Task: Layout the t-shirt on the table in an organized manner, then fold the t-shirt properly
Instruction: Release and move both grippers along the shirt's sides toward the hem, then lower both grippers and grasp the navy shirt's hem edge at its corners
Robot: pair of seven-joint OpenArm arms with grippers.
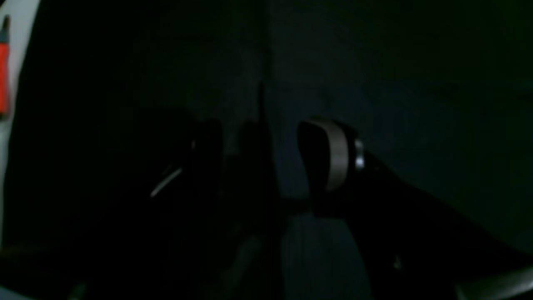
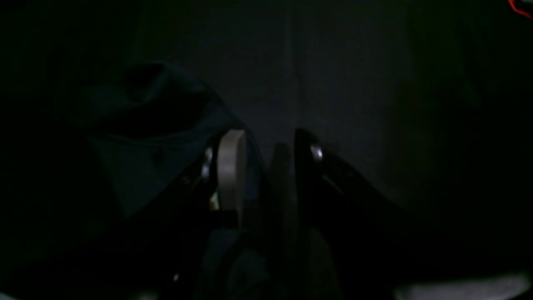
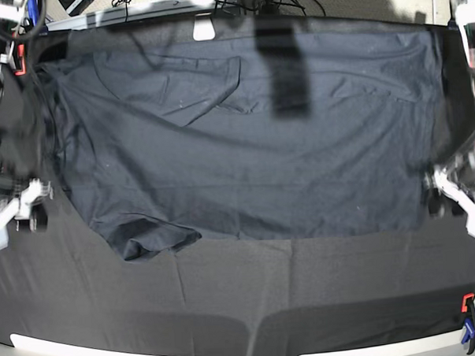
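The dark t-shirt (image 3: 245, 162) lies spread wide over the far half of the black-clothed table (image 3: 306, 301). Its near left corner (image 3: 146, 241) is bunched and folded over, and a fold lies across its far left part (image 3: 210, 84). My left gripper (image 3: 441, 194) is at the shirt's right edge, low over the cloth. In the left wrist view (image 1: 270, 162) its fingers stand apart over dark fabric. My right gripper (image 3: 32, 204) is just off the shirt's left edge. In the right wrist view (image 2: 268, 162) it is open, with rumpled shirt fabric (image 2: 145, 137) to its left.
Red-orange clamps sit at the near right corner (image 3: 467, 300) and the far left corner (image 3: 17, 61); one shows in the left wrist view (image 1: 3, 75). Cables and a white object (image 3: 205, 27) lie along the far edge. The near half of the table shows bare black cloth.
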